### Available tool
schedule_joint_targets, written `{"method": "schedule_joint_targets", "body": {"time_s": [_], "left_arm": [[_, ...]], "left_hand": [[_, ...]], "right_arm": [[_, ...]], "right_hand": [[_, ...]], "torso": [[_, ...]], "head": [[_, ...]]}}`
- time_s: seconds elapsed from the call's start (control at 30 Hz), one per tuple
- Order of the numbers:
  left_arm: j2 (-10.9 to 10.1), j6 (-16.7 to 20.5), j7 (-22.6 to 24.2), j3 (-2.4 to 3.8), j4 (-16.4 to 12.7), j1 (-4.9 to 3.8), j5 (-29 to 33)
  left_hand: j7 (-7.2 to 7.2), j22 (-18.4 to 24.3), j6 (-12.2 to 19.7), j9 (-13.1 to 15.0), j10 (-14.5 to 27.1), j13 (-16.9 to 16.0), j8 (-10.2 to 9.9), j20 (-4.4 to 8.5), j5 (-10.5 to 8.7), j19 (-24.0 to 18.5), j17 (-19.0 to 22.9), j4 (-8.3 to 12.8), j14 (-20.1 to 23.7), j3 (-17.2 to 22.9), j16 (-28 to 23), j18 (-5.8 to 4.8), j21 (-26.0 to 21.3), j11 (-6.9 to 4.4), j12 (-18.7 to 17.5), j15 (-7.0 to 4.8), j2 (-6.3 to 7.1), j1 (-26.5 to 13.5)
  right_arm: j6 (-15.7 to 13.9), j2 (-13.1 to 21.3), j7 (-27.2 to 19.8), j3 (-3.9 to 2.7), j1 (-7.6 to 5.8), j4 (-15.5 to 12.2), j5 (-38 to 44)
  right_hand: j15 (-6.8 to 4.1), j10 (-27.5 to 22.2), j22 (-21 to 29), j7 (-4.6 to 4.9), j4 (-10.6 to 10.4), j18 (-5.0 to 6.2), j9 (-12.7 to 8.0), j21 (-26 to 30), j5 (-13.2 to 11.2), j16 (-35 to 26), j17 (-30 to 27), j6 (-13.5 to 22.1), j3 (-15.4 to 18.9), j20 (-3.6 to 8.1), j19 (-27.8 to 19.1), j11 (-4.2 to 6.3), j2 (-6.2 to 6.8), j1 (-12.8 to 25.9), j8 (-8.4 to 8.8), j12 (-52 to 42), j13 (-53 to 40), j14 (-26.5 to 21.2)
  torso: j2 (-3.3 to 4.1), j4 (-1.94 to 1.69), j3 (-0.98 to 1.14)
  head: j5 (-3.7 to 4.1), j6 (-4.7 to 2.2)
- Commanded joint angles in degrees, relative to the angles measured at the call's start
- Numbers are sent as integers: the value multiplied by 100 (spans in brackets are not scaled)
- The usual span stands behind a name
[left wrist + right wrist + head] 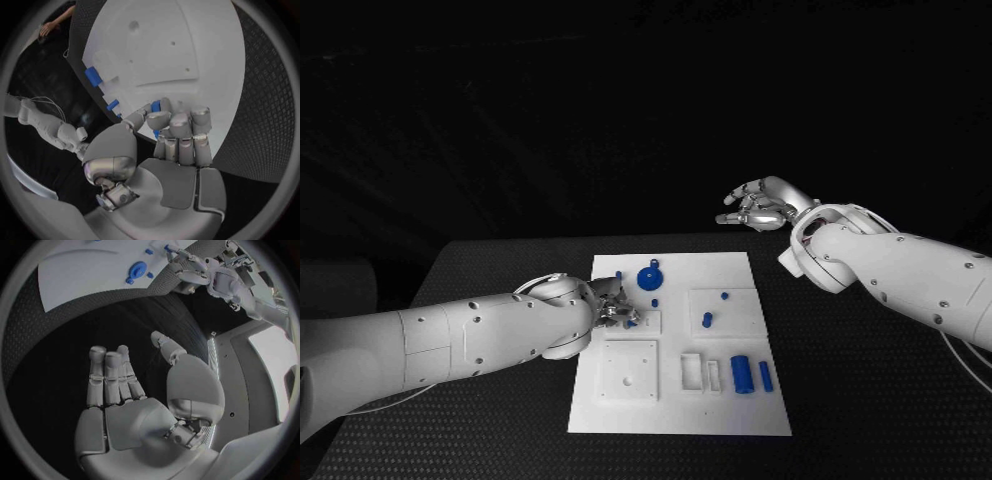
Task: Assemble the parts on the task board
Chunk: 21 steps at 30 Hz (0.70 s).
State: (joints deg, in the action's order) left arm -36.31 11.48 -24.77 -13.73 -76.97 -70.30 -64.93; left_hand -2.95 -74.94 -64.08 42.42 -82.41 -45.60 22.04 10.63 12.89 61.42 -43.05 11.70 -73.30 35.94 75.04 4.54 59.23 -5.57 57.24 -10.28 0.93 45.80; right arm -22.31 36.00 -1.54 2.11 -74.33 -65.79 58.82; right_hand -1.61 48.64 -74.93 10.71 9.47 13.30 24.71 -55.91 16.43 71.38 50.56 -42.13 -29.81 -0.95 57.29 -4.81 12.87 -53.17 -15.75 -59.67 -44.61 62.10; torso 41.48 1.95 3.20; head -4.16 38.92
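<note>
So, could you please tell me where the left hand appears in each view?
Head view: left hand over the task board, at its left side.
Left wrist view: mid-circle, board beyond.
Right wrist view: far off, beside the board.
Shared landmark: the board.

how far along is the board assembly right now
Early to midway, at a guess. The round blue part and two small blue pegs already sit on the task board. The left hand hovers over a blue part on the board. Two blue cylinders still lie loose; the right hand hovers empty.
</note>
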Motion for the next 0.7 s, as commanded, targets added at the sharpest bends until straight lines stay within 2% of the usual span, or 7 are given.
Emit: {"method": "schedule_joint_targets", "body": {"time_s": [0.03,0.2,0.43,0.63,0.7], "left_arm": [[21,-171,2,-8,-23,18,-2],[22,-169,5,-8,-18,18,2],[17,-152,-1,-8,-6,18,6],[5,-117,-3,-7,10,18,6],[0,-96,-2,-7,15,18,6]], "left_hand": [[383,-83,-529,-13,168,14,27,499,-42,-50,15,-72,-146,-17,41,-20,21,-165,30,-207,104,-8],[383,-81,-528,-20,171,32,32,498,-69,-53,35,-151,-141,-32,53,-17,19,-167,41,-208,182,-37],[386,-79,-528,-25,173,46,37,499,-116,-54,52,-218,-138,-35,66,-12,18,-168,53,-212,209,-52],[391,-76,-518,-42,190,92,53,502,-959,-67,108,-440,-118,-59,103,4,9,-174,90,-224,288,-92],[390,-76,-517,-44,193,96,55,501,-976,-69,113,-472,-116,-66,108,4,9,-174,93,-225,298,-106]], "right_arm": [[72,1,-25,-4,-2,-8,15],[77,-3,-26,-4,-2,-8,15],[88,-4,-26,-4,-1,-4,15],[99,-7,-26,-4,-1,-1,14],[98,-8,-26,-4,-1,2,13]], "right_hand": [[15,-38,-87,57,3,170,6,34,40,27,-6,5,30,-26,-33,-2,-45,30,-18,-35,9,-36],[15,-39,-87,58,2,170,5,35,42,28,-7,6,33,-26,-34,-3,-46,33,-18,-38,12,-37],[16,-41,-87,58,1,170,5,37,43,28,-8,7,36,-26,-34,-3,-48,35,-17,-41,16,-39],[16,-41,-88,58,-1,170,5,37,44,28,-8,7,38,-27,-35,-3,-51,38,-18,-44,20,-39],[16,-41,-88,58,-1,170,5,38,44,29,-9,7,40,-27,-35,-3,-51,40,-18,-46,21,-40]], "torso": [[3,-2,-3],[2,-2,-2],[1,-2,-3],[3,1,-3],[4,3,-3]], "head": [[6,0],[10,1],[8,5],[9,-4],[9,-2]]}}
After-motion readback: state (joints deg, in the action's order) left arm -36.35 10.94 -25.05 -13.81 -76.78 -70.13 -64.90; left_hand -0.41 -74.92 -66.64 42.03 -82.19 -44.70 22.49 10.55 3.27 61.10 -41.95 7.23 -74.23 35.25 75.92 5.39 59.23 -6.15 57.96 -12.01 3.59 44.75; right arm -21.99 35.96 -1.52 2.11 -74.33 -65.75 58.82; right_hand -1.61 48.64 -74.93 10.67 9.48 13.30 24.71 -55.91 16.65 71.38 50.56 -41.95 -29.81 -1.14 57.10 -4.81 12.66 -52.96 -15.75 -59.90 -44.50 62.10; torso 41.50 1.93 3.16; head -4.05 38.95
